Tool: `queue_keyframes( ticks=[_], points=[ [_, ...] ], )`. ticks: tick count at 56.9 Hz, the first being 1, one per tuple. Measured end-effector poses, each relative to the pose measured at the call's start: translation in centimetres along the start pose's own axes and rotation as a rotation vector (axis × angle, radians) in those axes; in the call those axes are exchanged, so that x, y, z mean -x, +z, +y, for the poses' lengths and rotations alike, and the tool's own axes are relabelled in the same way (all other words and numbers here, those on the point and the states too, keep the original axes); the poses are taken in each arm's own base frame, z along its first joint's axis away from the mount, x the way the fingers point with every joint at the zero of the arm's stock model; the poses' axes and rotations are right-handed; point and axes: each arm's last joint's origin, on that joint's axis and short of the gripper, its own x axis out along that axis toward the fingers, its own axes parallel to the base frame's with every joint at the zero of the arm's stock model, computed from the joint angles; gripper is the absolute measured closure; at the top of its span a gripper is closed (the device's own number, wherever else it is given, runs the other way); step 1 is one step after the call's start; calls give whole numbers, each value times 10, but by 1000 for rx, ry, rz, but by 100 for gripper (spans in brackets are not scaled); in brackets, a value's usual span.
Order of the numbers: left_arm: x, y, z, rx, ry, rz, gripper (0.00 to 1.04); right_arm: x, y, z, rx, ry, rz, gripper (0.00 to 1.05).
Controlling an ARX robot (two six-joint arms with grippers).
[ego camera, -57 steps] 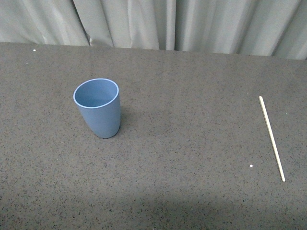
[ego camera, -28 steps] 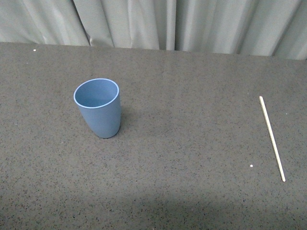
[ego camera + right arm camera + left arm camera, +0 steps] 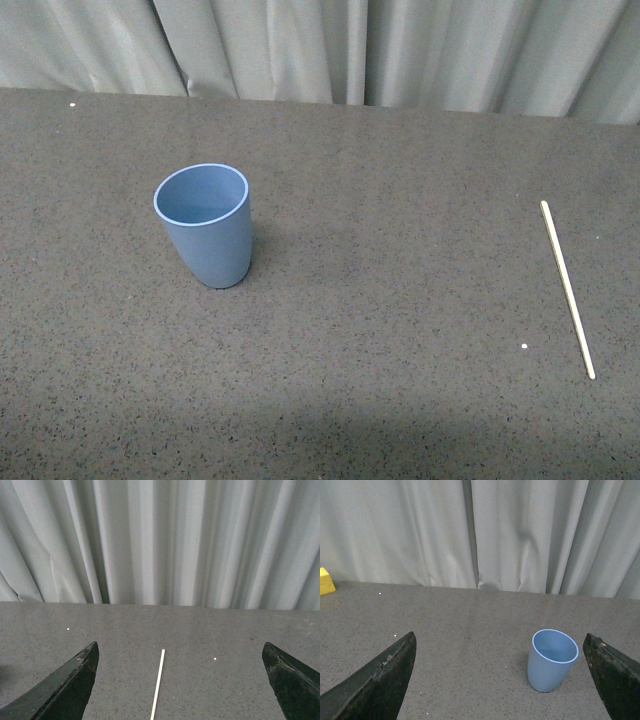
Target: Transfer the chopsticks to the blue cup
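Observation:
The blue cup (image 3: 205, 224) stands upright and empty on the dark speckled table, left of the middle in the front view. The chopstick (image 3: 567, 288), a thin pale stick, lies flat near the table's right side. Neither arm shows in the front view. My left gripper (image 3: 502, 680) is open and empty; the blue cup (image 3: 552, 660) stands ahead of it, nearer one finger. My right gripper (image 3: 182, 680) is open and empty; the chopstick (image 3: 157, 684) lies on the table ahead, between its fingers.
Grey curtains (image 3: 340, 50) hang along the table's far edge. A yellow block (image 3: 326, 581) sits at the far edge in the left wrist view. A few small white specks (image 3: 523, 346) lie on the table.

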Motion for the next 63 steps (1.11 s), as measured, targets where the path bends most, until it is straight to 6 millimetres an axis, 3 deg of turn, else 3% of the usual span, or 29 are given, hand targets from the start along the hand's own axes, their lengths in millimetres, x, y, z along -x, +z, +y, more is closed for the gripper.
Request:
queue_keyframes(
  ticks=[8, 11, 20, 26, 34, 41, 44, 45, 50, 56, 63],
  points=[
    [0, 0, 0, 0, 0, 0, 7, 0, 0, 0, 9, -9, 4, 9],
    [0, 0, 0, 0, 0, 0, 7, -1, -2, 0, 120, -116, 98, 9],
    [0, 0, 0, 0, 0, 0, 7, -23, 5, 1, 194, -45, 221, 9],
    [0, 0, 0, 0, 0, 0, 7, -45, 13, 2, 160, 1, 286, 9],
    [0, 0, 0, 0, 0, 0, 7, -101, 16, 9, 93, 91, 467, 9],
    [0, 0, 0, 0, 0, 0, 7, -134, 12, 12, 48, 100, 599, 9],
    [0, 0, 0, 0, 0, 0, 7, -151, 7, 14, 26, 93, 669, 9],
    [0, 0, 0, 0, 0, 0, 7, -208, -41, 18, -19, 37, 970, 9],
    [0, 0, 0, 0, 0, 0, 7, -214, -48, 19, -31, 19, 1018, 9],
    [0, 0, 0, 0, 0, -1, 7, -240, -60, 21, -54, 0, 1074, 9],
    [0, 0, 0, 0, 0, 0, 7, -256, -77, 22, -68, -24, 1136, 9]
  ],
)
